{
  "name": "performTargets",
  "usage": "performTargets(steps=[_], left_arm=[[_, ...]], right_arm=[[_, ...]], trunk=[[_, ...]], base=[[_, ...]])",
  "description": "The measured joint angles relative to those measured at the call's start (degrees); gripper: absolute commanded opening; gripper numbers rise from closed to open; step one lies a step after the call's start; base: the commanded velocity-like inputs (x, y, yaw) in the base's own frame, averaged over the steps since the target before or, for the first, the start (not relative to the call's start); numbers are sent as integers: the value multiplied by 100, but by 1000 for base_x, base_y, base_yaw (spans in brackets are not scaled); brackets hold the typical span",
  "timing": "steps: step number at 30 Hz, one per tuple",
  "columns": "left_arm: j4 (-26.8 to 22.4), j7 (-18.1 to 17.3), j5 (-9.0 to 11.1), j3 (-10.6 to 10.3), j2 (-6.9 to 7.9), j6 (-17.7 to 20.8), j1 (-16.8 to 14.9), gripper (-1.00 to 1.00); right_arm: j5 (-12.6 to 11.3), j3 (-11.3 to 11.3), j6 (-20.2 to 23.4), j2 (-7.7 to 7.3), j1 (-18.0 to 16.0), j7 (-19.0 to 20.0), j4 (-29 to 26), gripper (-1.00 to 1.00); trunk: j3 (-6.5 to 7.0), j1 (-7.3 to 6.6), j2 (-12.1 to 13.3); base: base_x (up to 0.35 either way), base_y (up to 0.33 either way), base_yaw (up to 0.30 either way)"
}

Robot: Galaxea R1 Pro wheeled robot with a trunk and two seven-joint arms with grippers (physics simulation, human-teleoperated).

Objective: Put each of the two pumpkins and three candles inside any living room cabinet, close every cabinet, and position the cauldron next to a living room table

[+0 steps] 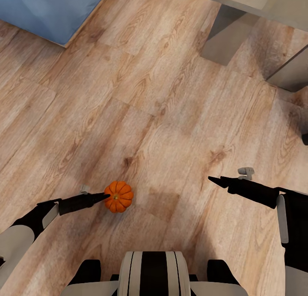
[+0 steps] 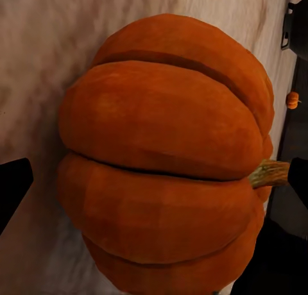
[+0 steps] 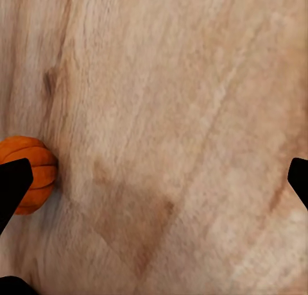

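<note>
The left end effector [image 1: 104,197] reaches low over the wood floor [image 1: 162,116], its dark fingers meeting the near pumpkin [image 1: 119,196] at the stem side. In the left wrist view the fingers stand at the two edges of the frame with the pumpkin [image 2: 167,160] bulking between them, so they are spread around it; whether the pads actually press on its ribs cannot be told. The right end effector [image 1: 212,179] hangs over bare boards well apart from the pumpkin, its fingers spread wide at the edges of the right wrist view, nothing between them but floor, with the pumpkin [image 3: 29,173] off to one side.

Open floor runs all around the pumpkin and between the two arms. A blue-grey rug or cushion edge [image 1: 51,11] lies far off on the robot's left, and a grey tabletop [image 1: 256,0] on slab legs stands far off on its right, both well clear of the arms. A second, very small orange pumpkin [image 2: 292,100] shows far away in the left wrist view beside dark furniture. The robot's own base [image 1: 152,272] sits just behind the near pumpkin.
</note>
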Motion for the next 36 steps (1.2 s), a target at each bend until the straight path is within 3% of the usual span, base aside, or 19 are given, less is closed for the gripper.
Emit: performTargets(steps=[19, 33, 35, 36], left_arm=[[42, 211, -10, -2, -14, 21, -11, 100], [49, 354, -18, -24, -81, 22, -20, 100], [41, 359, 15, -30, -146, 37, -20, 100], [38, 360, 19, -36, -209, 38, -20, -100]], right_arm=[[-1, -8, 4, 0, 0, 8, 1, 100], [-1, -10, 8, -1, 2, 24, 0, 100], [-1, -9, 10, 0, 1, 30, 0, 100], [0, -9, 13, 0, 2, 31, 0, 100]], trunk=[[0, 0, 0], [0, 0, 0], [0, -1, 0], [0, -1, 0]], base=[[0, 0, -10], [0, 0, -235], [0, 0, -148], [0, 0, -92]])
